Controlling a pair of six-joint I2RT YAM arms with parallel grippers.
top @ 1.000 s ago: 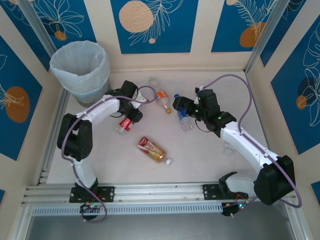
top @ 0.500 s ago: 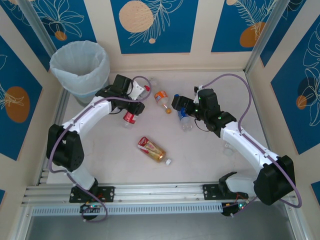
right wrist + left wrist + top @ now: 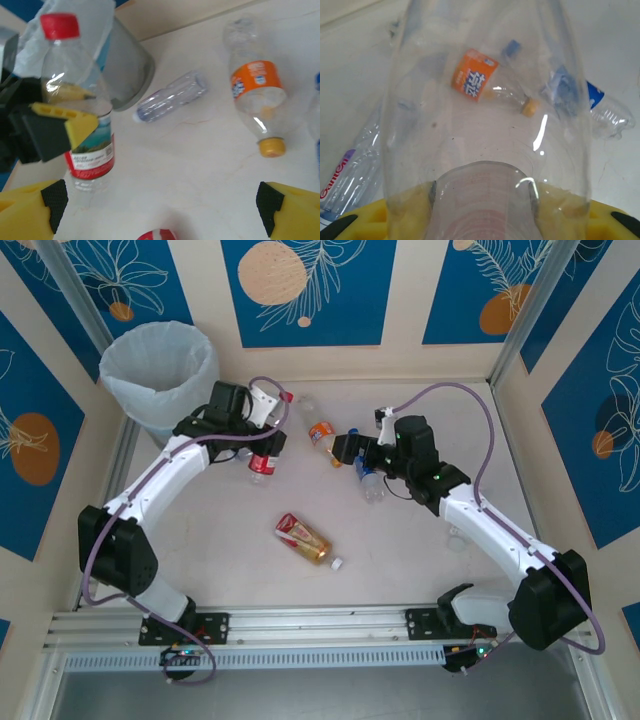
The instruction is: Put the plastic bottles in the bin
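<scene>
Snugly inside the left pincer (image 3: 69, 107), an upright red-capped bottle (image 3: 89, 150).

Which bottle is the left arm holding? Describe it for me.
Find the round grey white-lined bin at far left. Just right of it the left gripper clamps a clear plastic bottle. Unlike the orange-labelled bottle lying nearby, it stands upright with a red cap and label.

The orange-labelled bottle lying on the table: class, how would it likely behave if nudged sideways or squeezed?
The orange-labelled bottle appears empty and see-through, so it is probably very light and easily shoved. It lies on its side on the table, so a sideways nudge would likely roll it. Its thin clear plastic probably buckles under a squeeze.
</scene>
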